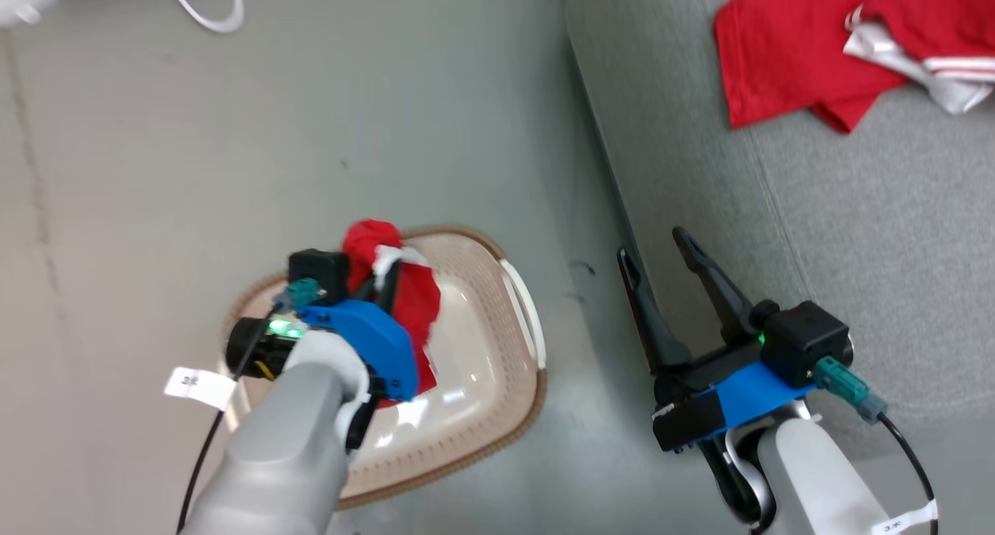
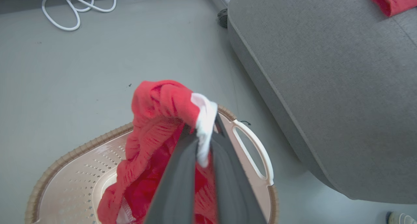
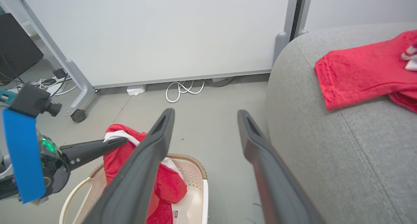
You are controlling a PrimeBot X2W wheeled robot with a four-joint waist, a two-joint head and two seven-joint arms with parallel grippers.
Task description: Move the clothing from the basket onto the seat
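My left gripper (image 1: pixel 381 274) is shut on a red garment (image 1: pixel 412 302) with white trim, held up above the cream basket (image 1: pixel 497 434), its lower part hanging into it. The left wrist view shows the fingertips (image 2: pixel 208 126) pinching the white trim of that clothing (image 2: pixel 153 119) over the basket rim (image 2: pixel 65 159). A second red garment (image 1: pixel 785 61) lies spread on the grey seat (image 1: pixel 855 232). My right gripper (image 1: pixel 653 247) hovers open by the seat's edge, holding nothing; its wrist view shows the jaws (image 3: pixel 206 115) wide apart.
A white cable (image 1: pixel 210 14) is coiled on the grey floor beyond the basket. A white panel on a wheeled stand (image 3: pixel 78 115) stands behind. The seat's front edge (image 2: pixel 260 74) runs close to the basket's right handle (image 2: pixel 257 149).
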